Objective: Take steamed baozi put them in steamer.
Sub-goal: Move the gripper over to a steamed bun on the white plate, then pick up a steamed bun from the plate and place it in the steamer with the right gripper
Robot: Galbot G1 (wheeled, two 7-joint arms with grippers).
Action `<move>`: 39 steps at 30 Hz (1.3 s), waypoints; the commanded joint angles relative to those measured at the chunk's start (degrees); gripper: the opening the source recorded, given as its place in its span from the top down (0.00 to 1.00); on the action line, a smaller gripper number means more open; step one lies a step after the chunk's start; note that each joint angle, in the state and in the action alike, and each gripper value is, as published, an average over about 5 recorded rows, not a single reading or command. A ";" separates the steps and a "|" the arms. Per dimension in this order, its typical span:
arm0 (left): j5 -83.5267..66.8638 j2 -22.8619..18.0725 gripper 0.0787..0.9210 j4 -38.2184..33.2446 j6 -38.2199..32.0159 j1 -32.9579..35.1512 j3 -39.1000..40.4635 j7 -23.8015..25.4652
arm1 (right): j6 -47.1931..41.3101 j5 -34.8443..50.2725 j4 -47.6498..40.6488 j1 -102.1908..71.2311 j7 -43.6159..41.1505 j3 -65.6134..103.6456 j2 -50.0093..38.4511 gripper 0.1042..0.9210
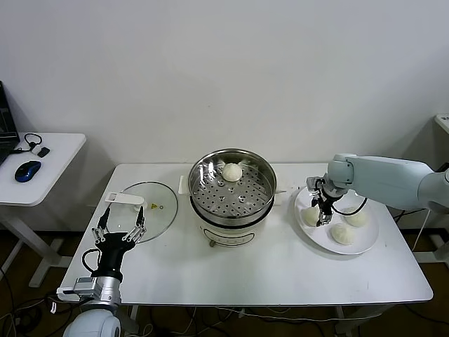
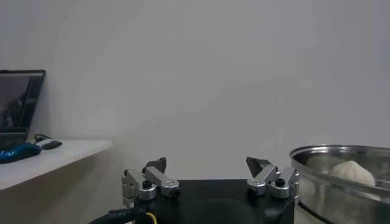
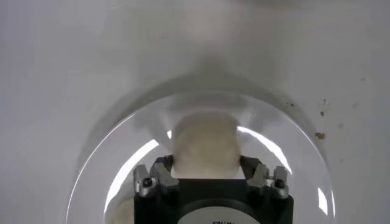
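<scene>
Baozi count: one bun [image 1: 232,171] lies in the steamer [image 1: 231,194], three remain on the white plate [image 1: 367,239], right gripper [image 1: 323,215] clamped around one plate bun [image 3: 204,146]; left gripper [image 1: 121,226] idle, spread.

The black right gripper [image 3: 207,170] points straight down over a round white plate [image 3: 97,164], its two black-tipped jaws pressed against opposite sides, at nine and three o'clock, of one cream-white domed baozi [image 3: 204,143] resting on the plate.
</scene>
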 commanded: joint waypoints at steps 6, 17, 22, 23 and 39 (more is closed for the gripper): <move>-0.08 0.06 0.12 -0.32 0.08 0.05 -0.35 0.03 | 0.33 -0.09 2.49 2.96 -0.81 -1.03 -0.58 0.44; 0.07 0.48 0.12 -0.95 0.30 -0.03 -0.10 0.09 | 5.89 1.41 17.46 27.33 -3.52 -12.07 -1.24 0.43; 0.13 0.79 0.12 -1.38 0.28 0.24 -0.03 0.06 | 13.32 0.60 23.23 36.74 -3.55 -15.03 0.04 0.43; 0.15 0.81 0.12 -1.45 0.27 0.29 -0.02 0.05 | 14.71 0.45 23.86 38.07 -3.55 -15.28 0.36 0.43; 0.57 1.07 0.12 -2.96 0.28 0.96 1.13 0.21 | 4.88 17.72 21.73 38.12 -2.59 -11.34 12.44 0.40</move>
